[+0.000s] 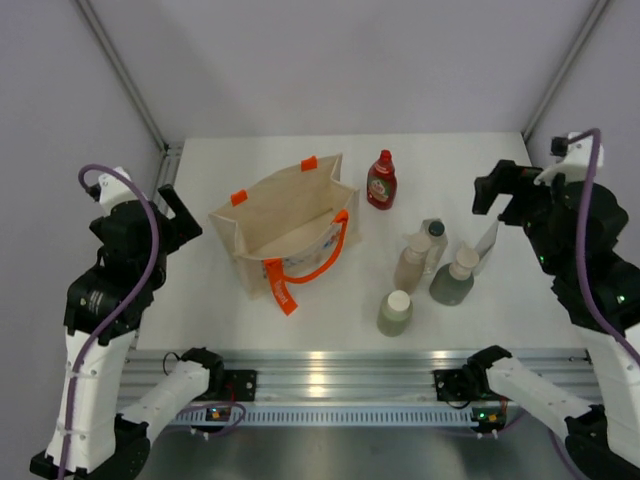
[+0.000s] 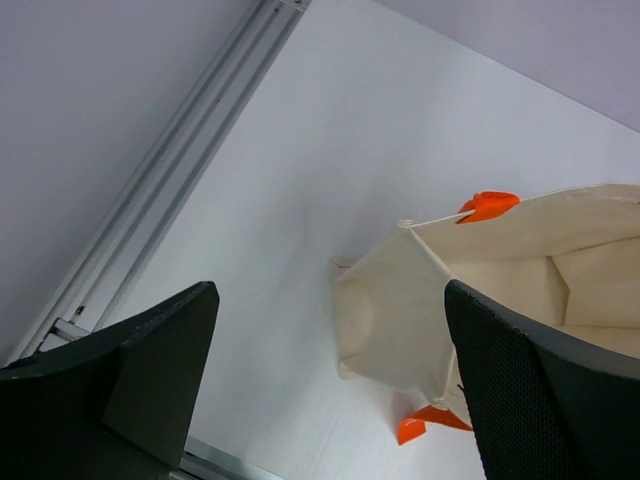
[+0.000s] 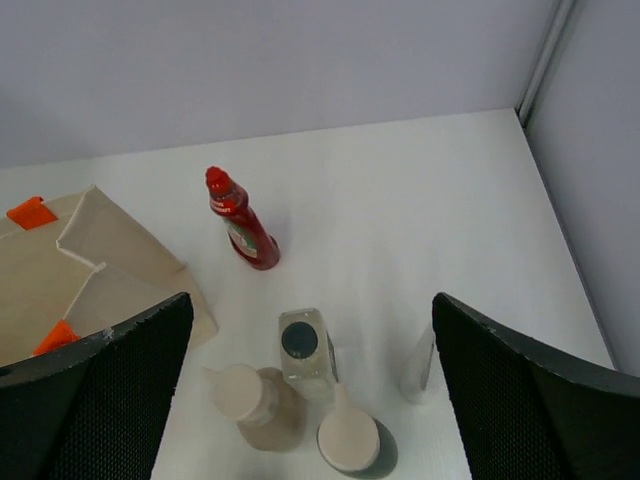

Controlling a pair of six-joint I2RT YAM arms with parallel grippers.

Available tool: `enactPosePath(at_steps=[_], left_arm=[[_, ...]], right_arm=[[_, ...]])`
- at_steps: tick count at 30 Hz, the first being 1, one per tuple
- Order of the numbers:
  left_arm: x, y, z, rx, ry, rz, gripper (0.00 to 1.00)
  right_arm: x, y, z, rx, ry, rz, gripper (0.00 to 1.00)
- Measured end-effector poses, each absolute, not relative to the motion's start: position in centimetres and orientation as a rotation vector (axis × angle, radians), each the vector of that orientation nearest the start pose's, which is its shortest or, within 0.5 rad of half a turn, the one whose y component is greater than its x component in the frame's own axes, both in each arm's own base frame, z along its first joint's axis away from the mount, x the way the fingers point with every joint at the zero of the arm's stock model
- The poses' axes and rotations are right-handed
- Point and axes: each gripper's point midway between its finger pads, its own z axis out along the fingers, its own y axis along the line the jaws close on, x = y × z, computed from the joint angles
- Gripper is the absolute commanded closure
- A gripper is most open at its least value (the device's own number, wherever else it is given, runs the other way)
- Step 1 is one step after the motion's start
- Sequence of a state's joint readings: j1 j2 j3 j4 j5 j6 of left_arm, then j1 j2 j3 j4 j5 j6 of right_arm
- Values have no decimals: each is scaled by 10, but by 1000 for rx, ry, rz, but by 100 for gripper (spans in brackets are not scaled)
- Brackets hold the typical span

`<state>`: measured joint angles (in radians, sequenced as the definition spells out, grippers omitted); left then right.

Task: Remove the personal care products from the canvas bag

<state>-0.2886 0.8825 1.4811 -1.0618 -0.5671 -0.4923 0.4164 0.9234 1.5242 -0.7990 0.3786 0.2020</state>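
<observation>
Over on the right half of the table (image 1: 220, 310), everything's out in the open already: tan bottle (image 1: 411, 265), dark-cap bottle (image 1: 434, 238) tucked right behind it, grey-green bottle (image 1: 452, 282) just beside those, and pale green bottle (image 1: 395, 314) nearest the arms. The bag (image 1: 285, 225) stands to their left, mouth open, one orange handle flopped over its near side. From above you can see down to the bottom and nothing shows in there, though the near wall hides a strip of the floor, so I'm not 100% sure.

Left claw (image 2: 330, 290) hangs off to the left of the bag, fingers spread wide, nothing in them. Right claw (image 3: 311, 300) hangs off to the right of the four, also wide open and empty.

There's a red bottle (image 1: 381, 180) to the right of the bag too, toward the back, which looks more like sauce than a care product. Some pale see-through thing (image 3: 418, 365) sits near the group, but I can't make it out.

My read: the unpacking looks pretty much done and we're at the wrap-up. The next move, if any, is a check that the bag really is empty, maybe a peek over the mouth with the left wrist cam. If something's hiding, the left claw would have to drop straight in between the walls without snagging a handle. Otherwise it's just parking the arms.
</observation>
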Motion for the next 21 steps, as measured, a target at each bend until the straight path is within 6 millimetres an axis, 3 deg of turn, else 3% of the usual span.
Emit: enactPosePath(at_steps=[5,9,16,21], left_arm=[[195,31,366,-516,1829,107,1],[174,40,365,-494,1792,121,1],[169,45,356,-457,1805,164,2],[173,45,351,-450,1818,179,1]], right_arm=[[209,21,419,134,1687,98,0],[184,6,396,143,1693,70,1],[177,-6,360,126,1796,-34,0],[175,-11,356,123,1809,-70,1]])
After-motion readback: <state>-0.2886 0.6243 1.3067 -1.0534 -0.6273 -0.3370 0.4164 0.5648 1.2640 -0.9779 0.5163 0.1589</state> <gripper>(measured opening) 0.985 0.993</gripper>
